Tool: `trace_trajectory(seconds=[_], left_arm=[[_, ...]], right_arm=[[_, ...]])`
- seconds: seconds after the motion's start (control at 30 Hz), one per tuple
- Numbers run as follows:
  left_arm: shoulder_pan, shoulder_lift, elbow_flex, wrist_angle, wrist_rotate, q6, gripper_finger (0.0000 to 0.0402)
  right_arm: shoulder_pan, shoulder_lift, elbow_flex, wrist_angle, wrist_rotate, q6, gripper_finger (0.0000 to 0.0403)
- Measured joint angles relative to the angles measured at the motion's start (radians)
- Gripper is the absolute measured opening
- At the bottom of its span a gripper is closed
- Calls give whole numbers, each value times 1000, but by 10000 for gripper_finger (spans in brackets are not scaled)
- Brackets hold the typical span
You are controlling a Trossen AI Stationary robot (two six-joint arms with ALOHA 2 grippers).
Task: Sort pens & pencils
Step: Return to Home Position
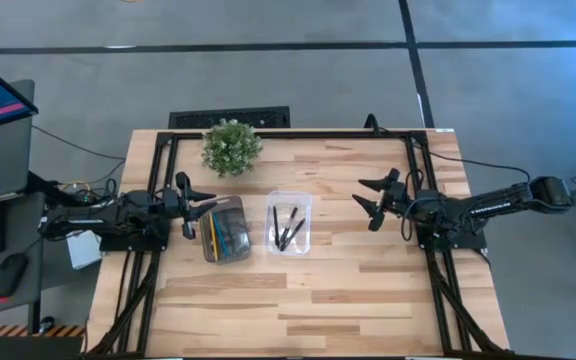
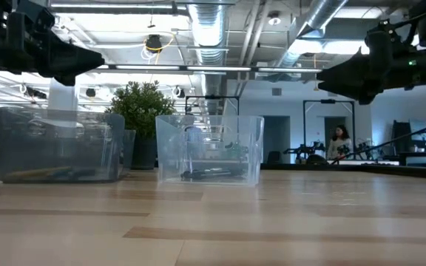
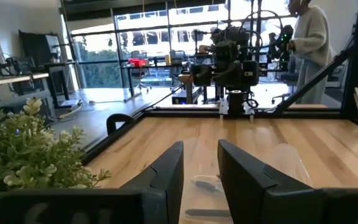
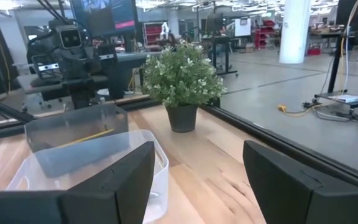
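Note:
Dark pens (image 1: 288,228) lie on the floor of a clear bin (image 1: 289,222) at the table's middle; the low view shows them (image 2: 209,174) there too. Coloured pencils (image 1: 226,236) lie in a smoky grey bin (image 1: 225,230) just left of it, and a yellow pencil (image 4: 86,137) shows through its wall. My left gripper (image 1: 196,207) hovers open and level at the grey bin's left side, above table height (image 2: 98,58). My right gripper (image 1: 366,203) hovers open to the right of the clear bin, its fingers pointing toward it (image 4: 197,180). Neither holds anything.
A small potted plant (image 1: 231,147) stands at the table's far side behind the grey bin. Black frame rails (image 1: 158,170) run along the table's left, right and far edges. Bare wood (image 1: 298,310) lies toward the near edge. A person (image 3: 309,50) stands in the room beyond.

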Motion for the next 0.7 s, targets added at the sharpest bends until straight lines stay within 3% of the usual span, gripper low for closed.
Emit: trace_trajectory(seconds=[0.23, 0.7], left_arm=[[0, 0, -1, -10, 0, 0, 90], [0, 0, -2, -14, -2, 0, 90]], right_arm=[[-9, -94, 0, -109, 20, 4, 268], [-9, -598, 0, -606, 58, 34, 268]])
